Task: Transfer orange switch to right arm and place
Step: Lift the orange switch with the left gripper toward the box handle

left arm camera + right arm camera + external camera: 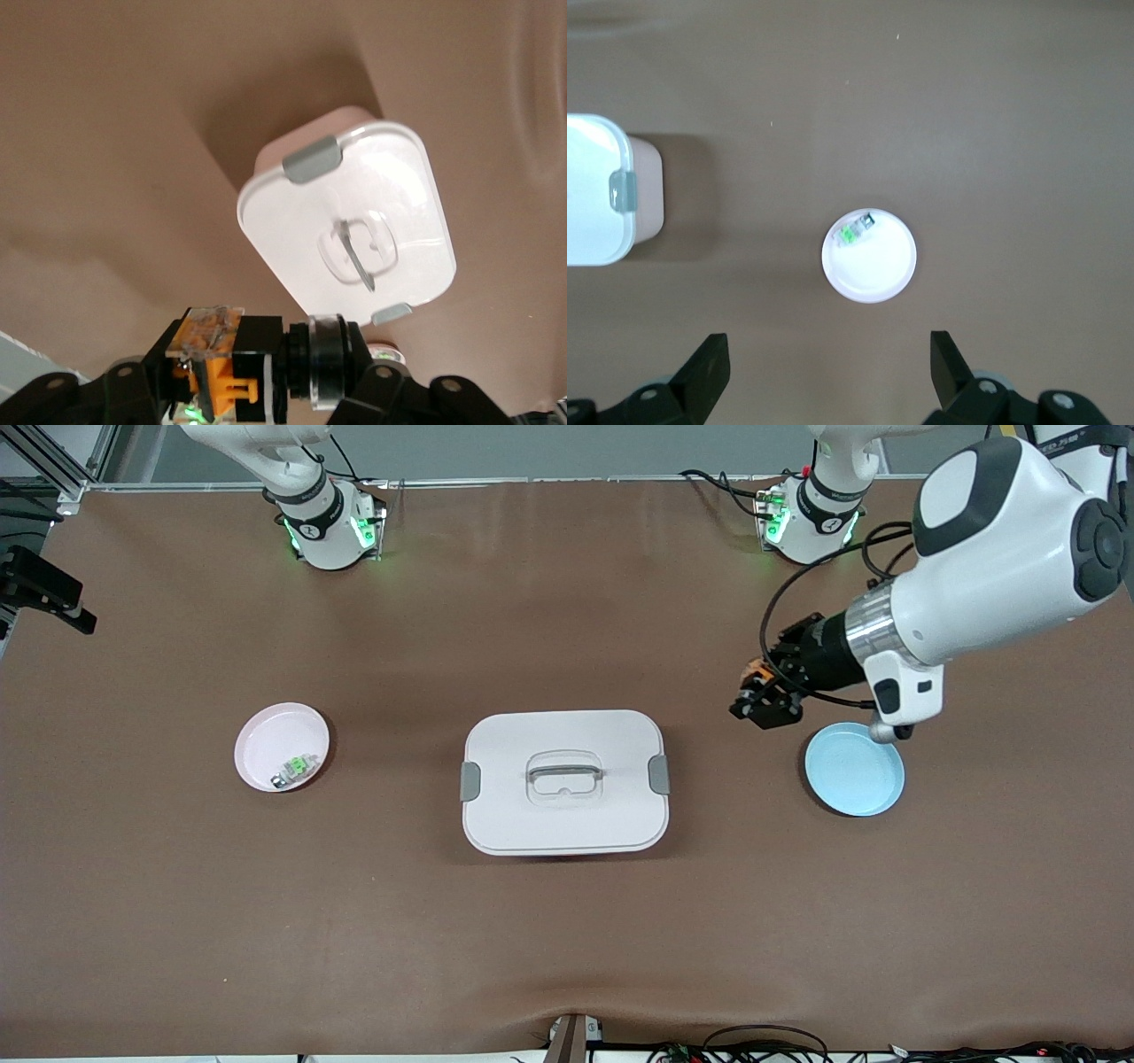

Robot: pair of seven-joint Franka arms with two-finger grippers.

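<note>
Switch up in the air, pinched in the left gripper, lifted clear of the blue plate

Looks light, rigid, slick plastic, small enough to twist in a pinch; best taken by the orange and clear body showing between the fingers. Right gripper spread wide, high over the pink plate with its green part, well apart from the switch. Lidded box between the plates, low, likely no bother to a handover above it
</note>
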